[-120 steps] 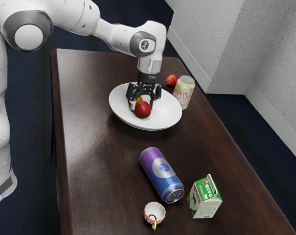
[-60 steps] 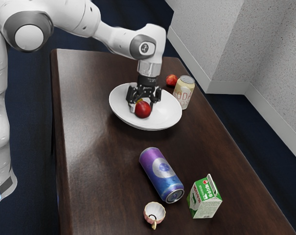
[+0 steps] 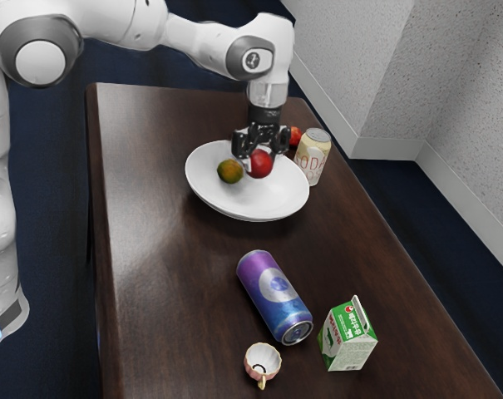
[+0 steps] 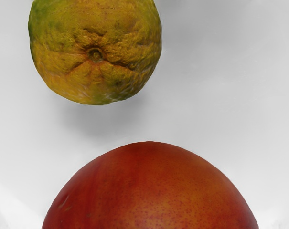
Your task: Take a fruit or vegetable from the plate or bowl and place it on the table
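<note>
My gripper [image 3: 260, 158] is shut on a red fruit [image 3: 260, 165], holding it above the white plate [image 3: 251, 208], toward the exterior view's right side of it. A green-orange citrus fruit [image 3: 229, 171] lies on the plate beside the held one. In the wrist view the red fruit [image 4: 151, 191] is large at the lower edge, and the citrus fruit [image 4: 95, 55] rests on the white plate surface [image 4: 220, 95] beyond it.
Close behind the gripper are a soda can [image 3: 313, 156] and another red fruit [image 3: 296, 135] on the dark table [image 3: 176, 283]. Nearer the camera lie a purple-blue can [image 3: 274, 297], a green-white carton [image 3: 348, 334] and a small cup [image 3: 262, 361].
My gripper has risen from the plate and moved toward the exterior view's right, carrying the red fruit. The citrus fruit, earlier mostly hidden, now shows on the plate.
</note>
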Controlling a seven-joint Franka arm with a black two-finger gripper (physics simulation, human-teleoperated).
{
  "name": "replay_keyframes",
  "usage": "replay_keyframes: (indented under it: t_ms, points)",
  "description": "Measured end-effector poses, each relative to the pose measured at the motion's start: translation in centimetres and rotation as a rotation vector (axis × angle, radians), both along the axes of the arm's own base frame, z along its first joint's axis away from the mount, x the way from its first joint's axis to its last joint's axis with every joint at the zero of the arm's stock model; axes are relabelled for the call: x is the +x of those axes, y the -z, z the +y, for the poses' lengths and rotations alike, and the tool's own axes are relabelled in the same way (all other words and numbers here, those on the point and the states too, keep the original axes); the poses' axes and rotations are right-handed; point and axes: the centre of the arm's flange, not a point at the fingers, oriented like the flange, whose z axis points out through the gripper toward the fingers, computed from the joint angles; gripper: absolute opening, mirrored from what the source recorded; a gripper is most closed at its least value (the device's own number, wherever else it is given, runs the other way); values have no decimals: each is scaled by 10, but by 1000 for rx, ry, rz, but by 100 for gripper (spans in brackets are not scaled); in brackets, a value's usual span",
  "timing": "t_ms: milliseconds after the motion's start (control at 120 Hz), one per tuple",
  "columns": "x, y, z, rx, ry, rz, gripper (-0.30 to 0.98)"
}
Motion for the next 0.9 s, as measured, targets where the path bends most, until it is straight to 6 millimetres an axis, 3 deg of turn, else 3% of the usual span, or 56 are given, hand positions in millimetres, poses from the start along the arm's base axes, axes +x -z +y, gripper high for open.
replay_keyframes:
  t_ms: [67,100,133,183,217,292,442,567,633,800,858,900]
  points:
    - [22,-49,1,74,30,-91,31]
    - [47,-72,-3,113,55,-143,32]
    - [77,-84,-25,138,108,-183,33]
    - [126,-81,-83,145,218,-231,33]
    - [151,-67,-115,133,275,-243,32]
    - [177,-37,-158,111,350,-243,30]
    - [192,13,-170,94,384,-191,30]
    - [194,20,-165,91,383,-183,31]
    - [193,24,-163,80,379,-179,46]
    - [193,23,-165,67,381,-184,62]
    - [191,14,-167,74,388,-194,64]
    - [161,-47,-159,136,426,-217,65]
